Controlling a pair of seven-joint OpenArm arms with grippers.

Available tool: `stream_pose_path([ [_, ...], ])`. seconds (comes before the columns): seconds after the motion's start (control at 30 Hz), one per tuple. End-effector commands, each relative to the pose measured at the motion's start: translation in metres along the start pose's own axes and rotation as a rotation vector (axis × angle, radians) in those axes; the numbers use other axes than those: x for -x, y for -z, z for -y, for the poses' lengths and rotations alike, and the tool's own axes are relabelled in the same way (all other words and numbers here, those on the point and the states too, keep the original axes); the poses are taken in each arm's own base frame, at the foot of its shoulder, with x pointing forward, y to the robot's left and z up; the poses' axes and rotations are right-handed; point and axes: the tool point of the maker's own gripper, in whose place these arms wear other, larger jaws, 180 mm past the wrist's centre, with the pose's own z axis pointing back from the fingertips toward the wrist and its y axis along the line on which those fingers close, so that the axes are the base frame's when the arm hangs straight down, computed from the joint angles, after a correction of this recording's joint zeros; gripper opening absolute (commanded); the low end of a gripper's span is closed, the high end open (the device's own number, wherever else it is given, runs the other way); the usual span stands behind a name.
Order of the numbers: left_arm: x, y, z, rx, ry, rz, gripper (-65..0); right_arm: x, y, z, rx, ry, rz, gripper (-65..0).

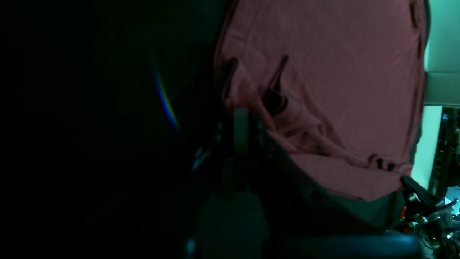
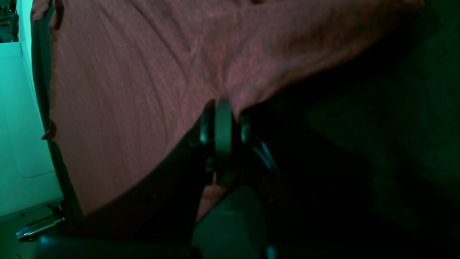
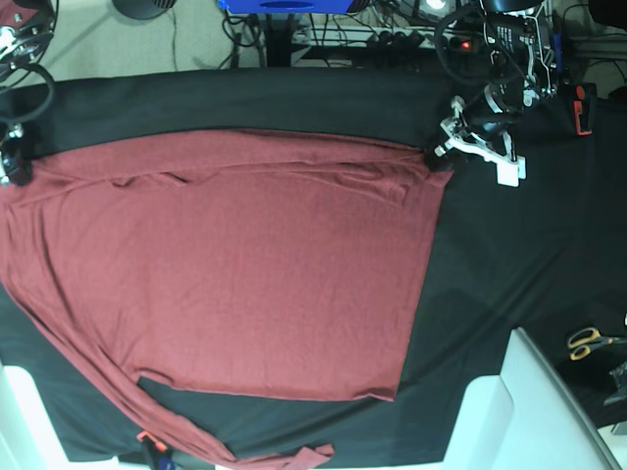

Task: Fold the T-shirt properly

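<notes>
Pinching the T-shirt (image 3: 245, 264) at both corners of the edge nearest the arms. Shows, closest in the left wrist view, the left gripper (image 1: 241, 113) clamped tight on a bunched ridge of dark red cloth at the garment's border. Shows, closest in the right wrist view, the right gripper (image 2: 222, 108) likewise closed on a fold of the same shirt, with fabric drawn up into a small peak at the jaws.

Moving outward: reveals the maroon body spread mostly flat over the black cloth surface (image 3: 490, 245), with shallow wrinkles fanning away from each pinch. Seen from the base view, places the two grips well apart, one at either end of the upper edge. Farther off, traces one long narrow sleeve (image 3: 176, 431) trailing down the left side toward the bottom middle. Beyond the shirt, picks out yellow-handled scissors (image 3: 586, 341) lying well apart from the cloth.

Reads as the start of a fold: both corners secured, nothing yet turned over. Calls next, most likely, for giving the held edge a small tug to smooth the shirt, then opening both grippers to let it go.
</notes>
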Motion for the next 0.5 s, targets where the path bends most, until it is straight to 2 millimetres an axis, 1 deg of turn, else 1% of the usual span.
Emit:
stream_pose_path([
  [0.0, 0.001, -0.008, -0.006, -0.019, 0.022, -0.009, -65.0, -0.024, -0.006, -0.006, -0.017, -0.029, 0.052, -63.6],
  [0.07, 0.002, -0.017, -0.005, -0.022, 0.044, -0.004, -65.0, -0.021, -0.009, 0.000, -0.005, -0.031, 0.045, -63.6],
  [0.13, 0.002, -0.025, -0.001, -0.020, 0.070, 0.005, -65.0, -0.023, -0.012, 0.001, -0.016, -0.014, 0.062, -63.6],
  [0.2, 0.004, -0.033, 0.002, -0.021, 0.093, 0.007, -65.0, -0.018, -0.020, 0.008, -0.022, 0.012, 0.059, -63.6],
  [0.33, 0.006, -0.045, 0.005, -0.024, 0.123, 0.013, -65.0, -0.026, -0.042, 0.009, -0.025, -0.024, 0.083, -63.8],
  [0.37, 0.004, -0.049, 0.002, -0.033, 0.123, 0.021, -65.0, -0.025, -0.044, 0.009, -0.024, -0.031, 0.084, -63.8],
  [0.47, 0.000, -0.062, -0.008, -0.066, 0.118, 0.045, -65.0, -0.030, -0.056, 0.006, -0.007, -0.093, 0.085, -63.8],
])
